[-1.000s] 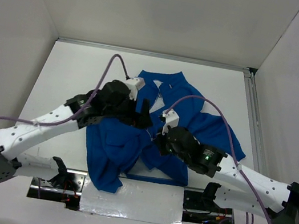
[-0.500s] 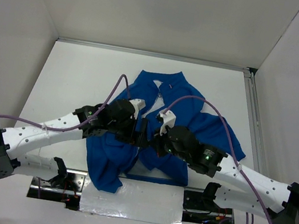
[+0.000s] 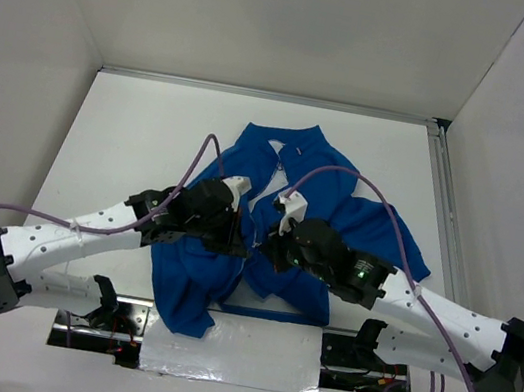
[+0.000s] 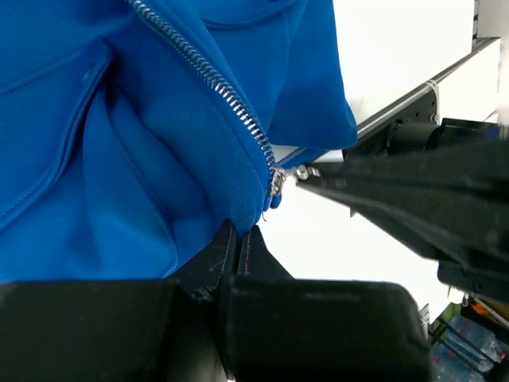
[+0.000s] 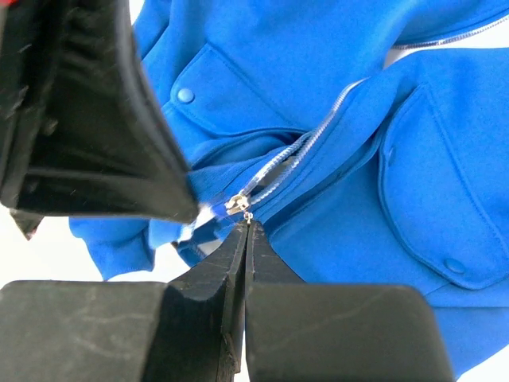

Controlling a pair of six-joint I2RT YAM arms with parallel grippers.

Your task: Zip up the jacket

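The royal-blue jacket [image 3: 311, 179] lies spread on the white table, collar at the far side, front partly open. Its pale zipper [image 4: 208, 78] runs down to the slider [image 5: 236, 204] near the hem. My left gripper [image 4: 242, 232] is shut on the jacket's hem fabric just beside the zipper's lower end. My right gripper [image 5: 247, 223] is shut on the small metal zipper pull hanging from the slider. In the top view both grippers meet tip to tip over the lower front, left gripper [image 3: 245, 245], right gripper [image 3: 267, 248]. The right fingers [image 4: 382, 195] show in the left wrist view.
A shiny metal strip [image 3: 233, 362] runs along the near table edge between the arm bases. White walls enclose the table, with a rail [image 3: 442, 213] on the right. Purple cables [image 3: 204, 150] arch over the jacket. A snap pocket [image 5: 445, 199] lies right of the zipper.
My left arm came toward the near edge, down onto the jacket's lower front, and its jaws closed on the hem by the zipper's end. The right gripper stayed shut in place.
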